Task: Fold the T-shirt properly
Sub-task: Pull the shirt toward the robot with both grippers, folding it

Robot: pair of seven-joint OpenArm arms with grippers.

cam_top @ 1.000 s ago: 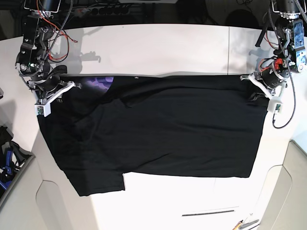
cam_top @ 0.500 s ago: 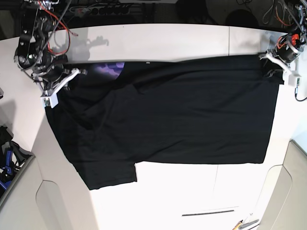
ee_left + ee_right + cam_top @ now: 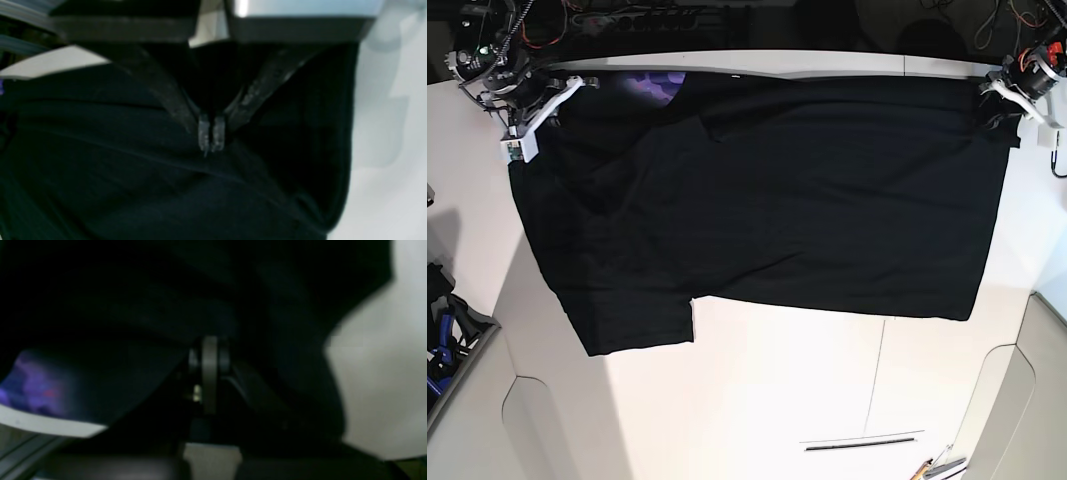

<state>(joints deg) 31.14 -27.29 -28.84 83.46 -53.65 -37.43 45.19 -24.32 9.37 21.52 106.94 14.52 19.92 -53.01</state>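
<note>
T-shirt [image 3: 807, 190] is lying spread across the white worktop [image 3: 757, 400] w/ my left gripper [image 3: 1005, 98] & right gripper [image 3: 545, 98] each pinching a far corner.

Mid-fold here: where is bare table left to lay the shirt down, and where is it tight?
Bare table lies below the T-shirt's lower hem, and a strip left of its sleeve. Crowded: the far edge, where the right gripper and left gripper pinch the top corners.

Black T-shirt [image 3: 807, 190] outspread on white table [image 3: 767, 390]
</note>
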